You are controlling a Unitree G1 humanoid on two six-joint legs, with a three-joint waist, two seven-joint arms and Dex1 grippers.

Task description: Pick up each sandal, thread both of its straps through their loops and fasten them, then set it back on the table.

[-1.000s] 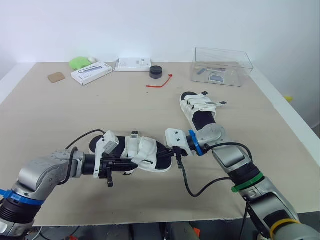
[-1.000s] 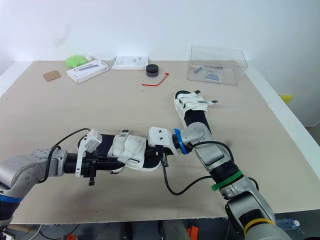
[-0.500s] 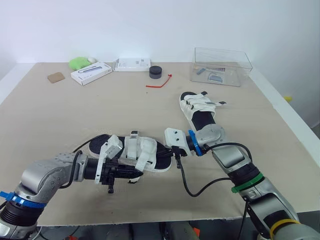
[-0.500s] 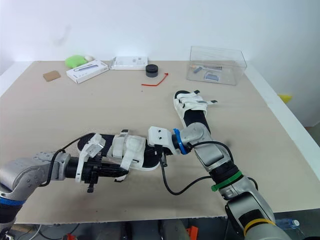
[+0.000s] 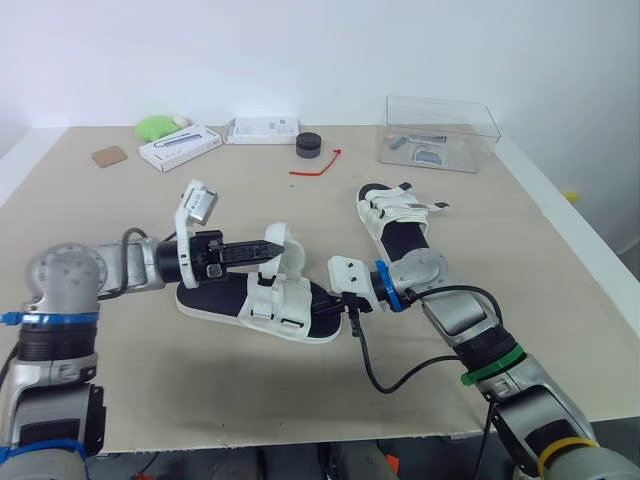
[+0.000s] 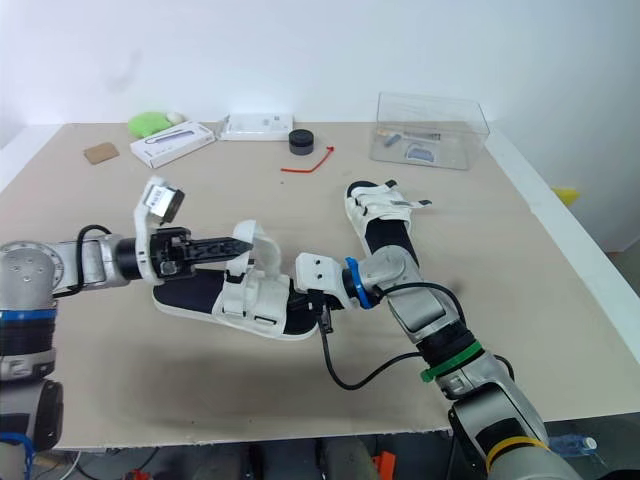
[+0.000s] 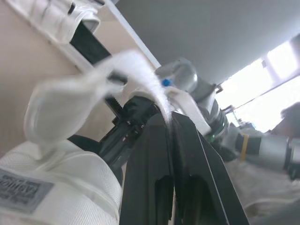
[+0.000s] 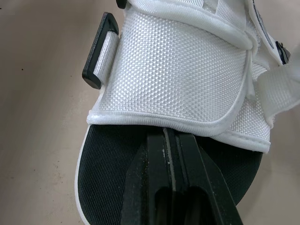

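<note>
My left gripper [image 5: 264,246] pinches the strap [image 5: 286,240] up off the sandal [image 5: 285,306] for threading; my right gripper [image 8: 169,137], pressed closed, steadies it.

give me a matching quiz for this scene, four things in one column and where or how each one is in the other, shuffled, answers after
1 left claw
2 right claw
3 far sandal
4 clear box

a at the far right corner of the table
b shut on a white strap raised above the near sandal
c lying flat, no claw on it
d shut, tips at the near sandal's black footbed

Pairs: 1-b, 2-d, 3-c, 4-a
</note>
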